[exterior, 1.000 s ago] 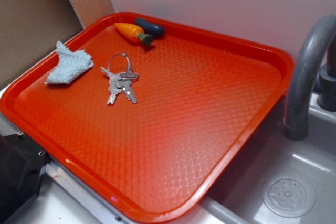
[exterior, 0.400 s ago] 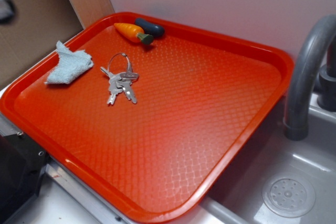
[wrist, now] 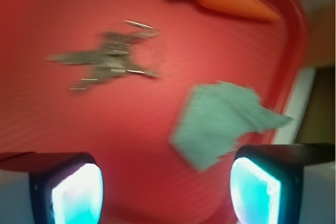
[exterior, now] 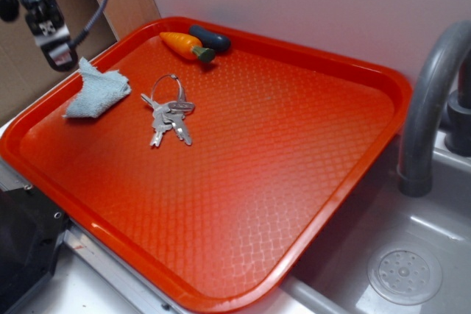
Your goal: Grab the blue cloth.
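The blue cloth (exterior: 96, 92) is a small pale blue-grey rag lying crumpled at the left edge of the red tray (exterior: 294, 152). In the wrist view the blue cloth (wrist: 220, 121) lies ahead of the jaws, toward the right finger. My gripper (exterior: 55, 49) hangs above the tray's left rim, just up and left of the cloth, apart from it. In the wrist view my gripper (wrist: 167, 192) is open, its two pale pads wide apart with bare tray between them.
A bunch of keys (exterior: 168, 112) lies right of the cloth. An orange toy carrot (exterior: 184, 45) and a dark blue oblong toy (exterior: 210, 38) sit at the tray's far edge. A grey faucet (exterior: 430, 108) and sink drain (exterior: 405, 273) are at right. Cardboard (exterior: 29, 49) stands behind the tray's left side.
My arm has come into the exterior view from the upper left and dropped toward the cloth. The cloth, keys and toys have not moved.
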{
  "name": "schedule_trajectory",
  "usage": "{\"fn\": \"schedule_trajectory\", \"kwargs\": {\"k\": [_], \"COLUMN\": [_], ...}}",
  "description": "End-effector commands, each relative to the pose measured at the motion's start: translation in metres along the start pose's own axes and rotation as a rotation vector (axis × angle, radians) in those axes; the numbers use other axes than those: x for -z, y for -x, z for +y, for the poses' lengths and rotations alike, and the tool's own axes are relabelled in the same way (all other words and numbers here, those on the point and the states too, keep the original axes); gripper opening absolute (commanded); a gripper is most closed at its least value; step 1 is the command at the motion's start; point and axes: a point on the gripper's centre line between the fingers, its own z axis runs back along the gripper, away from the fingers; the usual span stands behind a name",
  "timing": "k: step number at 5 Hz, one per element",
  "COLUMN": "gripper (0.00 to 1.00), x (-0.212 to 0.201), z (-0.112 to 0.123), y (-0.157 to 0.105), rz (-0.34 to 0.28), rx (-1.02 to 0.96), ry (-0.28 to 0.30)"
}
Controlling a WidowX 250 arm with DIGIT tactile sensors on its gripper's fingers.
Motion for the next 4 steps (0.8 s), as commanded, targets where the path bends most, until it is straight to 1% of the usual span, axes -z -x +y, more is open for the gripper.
{"fn": "schedule_trajectory", "kwargs": {"k": [1,3,4], "gripper": [1.00,1.00,1.00], "x": [-0.007,-0.007,0.026], "z": [0.009,0.009,0.027], "y": [-0.001,-0.001,-0.011], "rz": [-0.028,-0.028,0.007], "rx": [-0.018,-0.018,0.139], "ry": [-0.018,-0.018,-0.077]}}
